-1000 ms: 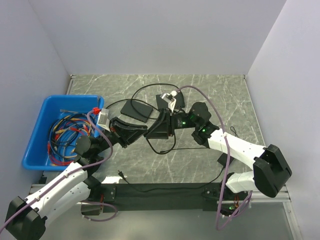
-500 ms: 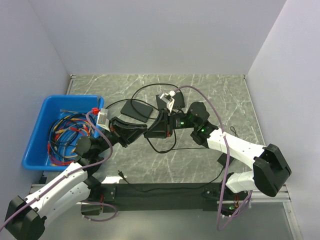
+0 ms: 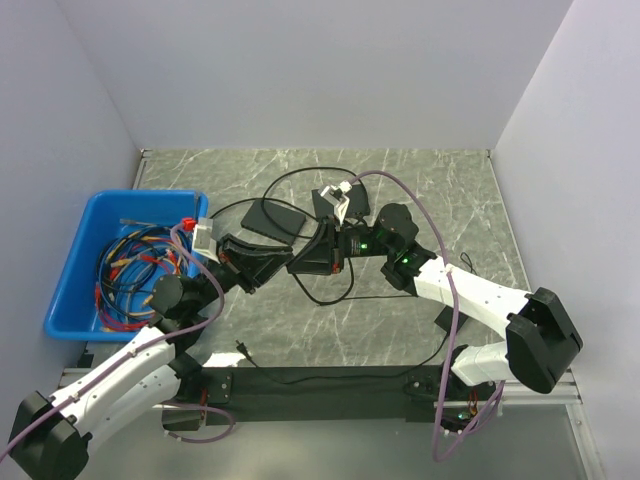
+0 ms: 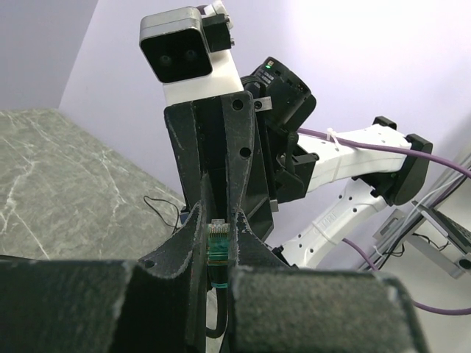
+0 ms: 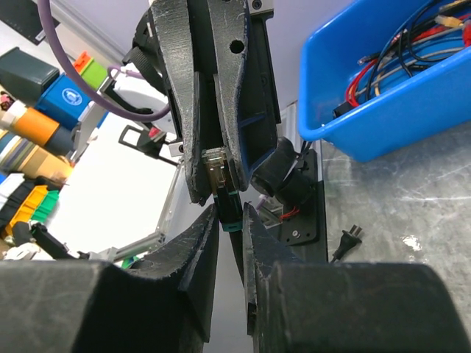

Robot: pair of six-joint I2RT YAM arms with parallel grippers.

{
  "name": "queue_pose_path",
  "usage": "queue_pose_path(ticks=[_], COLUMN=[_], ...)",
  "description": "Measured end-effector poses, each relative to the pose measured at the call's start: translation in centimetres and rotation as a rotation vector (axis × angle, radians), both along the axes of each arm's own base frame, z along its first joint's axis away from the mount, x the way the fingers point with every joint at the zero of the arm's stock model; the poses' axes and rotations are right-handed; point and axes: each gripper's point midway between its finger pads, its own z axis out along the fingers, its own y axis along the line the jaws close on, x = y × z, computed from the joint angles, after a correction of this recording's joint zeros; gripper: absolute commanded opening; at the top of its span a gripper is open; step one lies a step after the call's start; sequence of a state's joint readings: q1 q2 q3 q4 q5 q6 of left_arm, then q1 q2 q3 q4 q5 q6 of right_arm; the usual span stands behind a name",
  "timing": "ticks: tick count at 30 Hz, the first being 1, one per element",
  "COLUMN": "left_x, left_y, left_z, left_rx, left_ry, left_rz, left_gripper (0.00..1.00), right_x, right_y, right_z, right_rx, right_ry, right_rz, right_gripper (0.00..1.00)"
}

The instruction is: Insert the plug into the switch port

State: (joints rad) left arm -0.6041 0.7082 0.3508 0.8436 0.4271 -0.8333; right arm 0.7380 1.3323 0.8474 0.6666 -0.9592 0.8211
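Observation:
The plug (image 4: 216, 254) has a clear tip, a green body and a thin black cable. It stands upright between both grippers above the middle of the table (image 3: 420, 180). My left gripper (image 4: 217, 235) is shut on its head. My right gripper (image 5: 230, 217) is shut on its dark boot (image 5: 229, 206), just below the left fingers (image 5: 176, 110). From the top, the left gripper (image 3: 290, 263) and the right gripper (image 3: 302, 265) meet tip to tip. The switch (image 3: 352, 203), a small black box, lies behind the right gripper; its ports do not show.
A flat black slab (image 3: 272, 220) lies left of the switch. A blue bin (image 3: 75, 275) of coloured wires stands at the left. The black cable (image 3: 325, 298) loops on the table below the grippers. A small mains plug (image 3: 240, 347) lies near the front edge.
Both grippers have hardly moved while staying together on the plug. Nothing else has moved.

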Motion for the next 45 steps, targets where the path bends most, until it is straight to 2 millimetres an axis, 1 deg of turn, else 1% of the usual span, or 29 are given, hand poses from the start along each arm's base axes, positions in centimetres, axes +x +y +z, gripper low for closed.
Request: queue_pose_path(ticks=[4,6,8,9,10,11,13,14,16,17,19,20,22,24,26,27,29,30,31,32,34,37,39,40,42,45], left_x=[0.2,0.2,0.4,0.4,0.5,0.6,0.9,1.1,1.8,2.4,3.4,4.0,5.1,6.3,7.6,8.3,10.4,11.3,12.6,13.6,15.9,17.7,18.9,19.7,22.0,25.6], left_y=[0.1,0.1,0.1,0.1,0.1,0.1,0.0,0.0,-0.1,-0.1,0.1,0.3,0.9,1.7,2.8,3.5,5.2,5.9,6.9,7.6,9.0,10.1,10.5,10.7,11.4,12.8], left_z=[0.0,-0.1,-0.2,-0.2,-0.3,-0.4,-0.7,-1.0,-1.7,-2.4,-3.6,-4.1,-5.0,-5.7,-6.9,-7.8,-10.2,-11.3,-12.9,-14.0,-17.6,-21.7,-23.0,-23.3,-23.5,-22.9], left_rx=[-0.006,-0.009,-0.010,-0.010,-0.009,-0.009,-0.001,0.006,0.031,0.056,0.101,0.125,0.171,0.212,0.252,0.274,0.325,0.345,0.375,0.394,0.452,0.524,0.551,0.556,0.549,0.514], left_ry=[0.005,0.006,0.011,0.013,0.017,0.019,0.030,0.037,0.064,0.092,0.136,0.160,0.204,0.240,0.292,0.323,0.413,0.454,0.516,0.563,0.683,0.799,0.839,0.850,0.867,0.860], left_rz=[0.010,0.014,0.019,0.021,0.023,0.025,0.032,0.038,0.065,0.087,0.135,0.168,0.235,0.311,0.394,0.438,0.532,0.564,0.605,0.633,0.690,0.728,0.745,0.753,0.779,0.822], left_gripper=[0.01,0.01,0.01,0.01,0.01,0.14,0.33,0.51,0.64,0.77,0.85,0.92,0.96,0.99,0.99,0.99,0.97,0.96,0.94,0.93,0.93,0.93,0.93,0.92,0.92,0.91], right_x=[0.2,0.2,0.3,0.3,0.4,0.5,0.6,0.7,1.2,1.5,2.3,2.8,4.3,6.6,9.1,10.2,12.0,12.6,13.0,13.3,14.0,14.7,15.2,15.5,16.4,17.5], right_y=[0.0,0.1,0.1,0.1,0.1,0.1,0.1,0.1,0.2,0.3,0.1,-0.1,-0.7,-1.6,-2.7,-3.1,-3.8,-3.9,-3.8,-3.6,-3.3,-2.8,-2.5,-2.3,-1.9,-1.3], right_z=[-0.1,-0.1,-0.2,-0.2,-0.2,-0.3,-0.5,-0.7,-1.3,-1.7,-2.6,-2.9,-3.7,-4.5,-5.9,-6.8,-8.8,-9.9,-10.9,-11.8,-13.9,-16.7,-17.9,-18.4,-18.6,-18.5], right_rx=[-0.001,0.000,-0.003,-0.004,-0.004,-0.006,-0.014,-0.018,-0.044,-0.061,-0.094,-0.108,-0.131,-0.153,-0.183,-0.203,-0.250,-0.273,-0.293,-0.309,-0.344,-0.388,-0.407,-0.414,-0.415,-0.409], right_ry=[-0.005,-0.009,-0.011,-0.013,-0.015,-0.016,-0.013,-0.013,-0.003,0.001,0.012,0.017,0.029,0.053,0.088,0.111,0.161,0.186,0.209,0.227,0.275,0.350,0.382,0.392,0.393,0.386], right_rz=[-0.009,-0.011,-0.017,-0.018,-0.022,-0.025,-0.033,-0.038,-0.062,-0.081,-0.118,-0.137,-0.188,-0.260,-0.337,-0.374,-0.434,-0.452,-0.460,-0.464,-0.473,-0.476,-0.479,-0.479,-0.482,-0.485], right_gripper=[0.21,0.19,0.13,0.07,0.03,0.00,0.00,0.00,0.00,0.00,0.00,0.00,0.00,0.00,0.00,0.00,0.00,0.00,0.00,0.00,0.00,0.00,0.00,0.00,0.00,0.00])
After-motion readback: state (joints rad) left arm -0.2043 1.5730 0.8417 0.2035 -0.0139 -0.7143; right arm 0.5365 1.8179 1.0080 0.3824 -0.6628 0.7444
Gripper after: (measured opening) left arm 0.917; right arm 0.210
